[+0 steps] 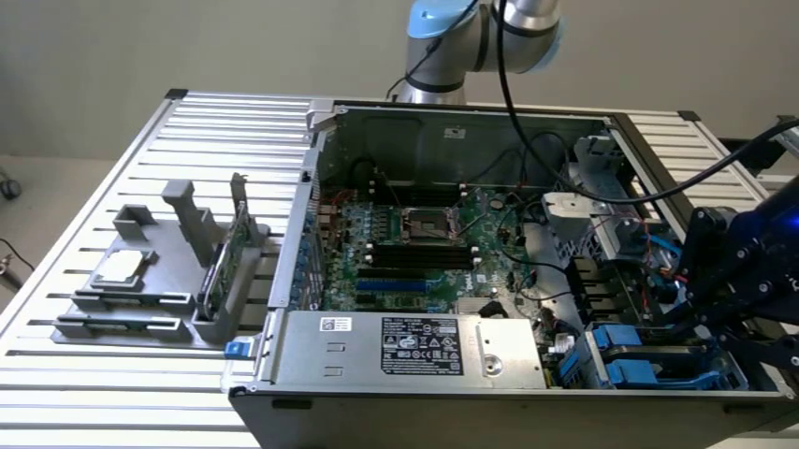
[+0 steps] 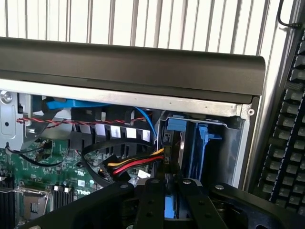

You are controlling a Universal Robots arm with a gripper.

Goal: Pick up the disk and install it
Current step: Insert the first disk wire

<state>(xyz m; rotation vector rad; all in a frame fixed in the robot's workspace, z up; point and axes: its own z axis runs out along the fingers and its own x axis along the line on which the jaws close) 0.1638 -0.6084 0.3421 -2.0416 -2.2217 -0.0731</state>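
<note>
An open black-and-grey sheet-metal computer case [image 1: 312, 187] lies on a ribbed, slatted aluminium surface [image 1: 125, 393]. Inside it lie one green printed motherboard [image 1: 413, 243], studded with slots and a square socket, and one smooth silver power-supply box [image 1: 413, 346] with a black-and-white label.

The black, matte jaws [image 2: 167, 183] hang over the drive bay at the exterior view's right end of the case [image 1: 680, 313]. They stand close together, clamped on the disk [image 2: 170, 210], a thin flat slab seen edge-on, with a strip of its blue plastic rail showing between the two fingers [image 2: 151, 200]. The disk stands upright and reaches from the jaws into the bay, against the case's grey end wall. Just beside it stands one more blue plastic carrier [image 2: 202, 148], glossy and angular, in the neighbouring slot.

One bundle of red, yellow and black wires [image 2: 138, 164] curves toward the bay, and one twisted red-and-black pair [image 2: 71, 122] runs across the case above the motherboard. A black keyboard [image 2: 286, 143] with rows of square keys lies outside the case.

At the exterior view's left, well apart from the jaws, one grey plastic fixture [image 1: 150, 281] carries one small square silver chip [image 1: 119, 268] lying flat and one thin green circuit card [image 1: 219, 271] standing on edge.
</note>
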